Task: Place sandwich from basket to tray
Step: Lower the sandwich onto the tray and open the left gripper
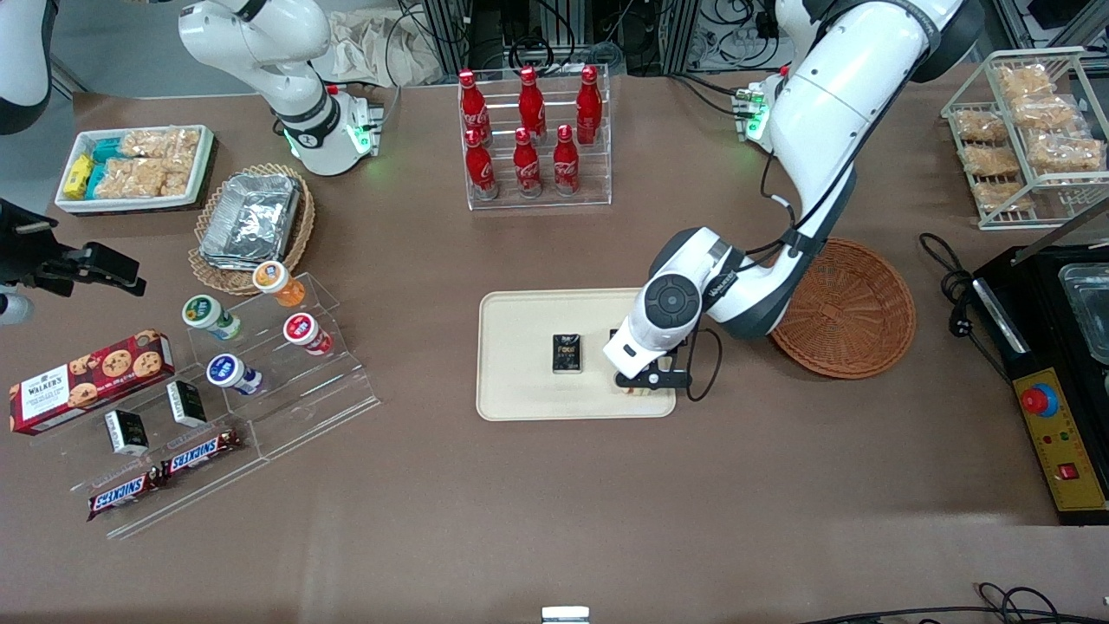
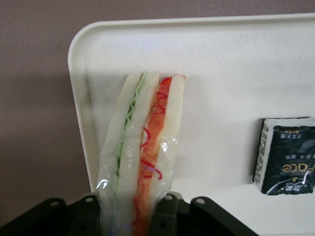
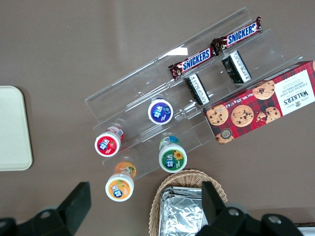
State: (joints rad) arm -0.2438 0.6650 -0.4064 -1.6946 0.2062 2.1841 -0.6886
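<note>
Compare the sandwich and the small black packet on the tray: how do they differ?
The sandwich is a pale wedge in clear wrap, held by the gripper near the tray's corner; the black packet is dark, printed, and lies free, nearer the tray's middle. Both are over the tray.

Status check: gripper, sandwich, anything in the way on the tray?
Gripper shut on sandwich, over tray. Basket empty. Black packet on tray, clear of sandwich.

The wrapped sandwich (image 2: 140, 157) stands on edge over the cream tray (image 1: 520, 390), the reddish-brown basket (image 1: 853, 312) beside it empty.
</note>
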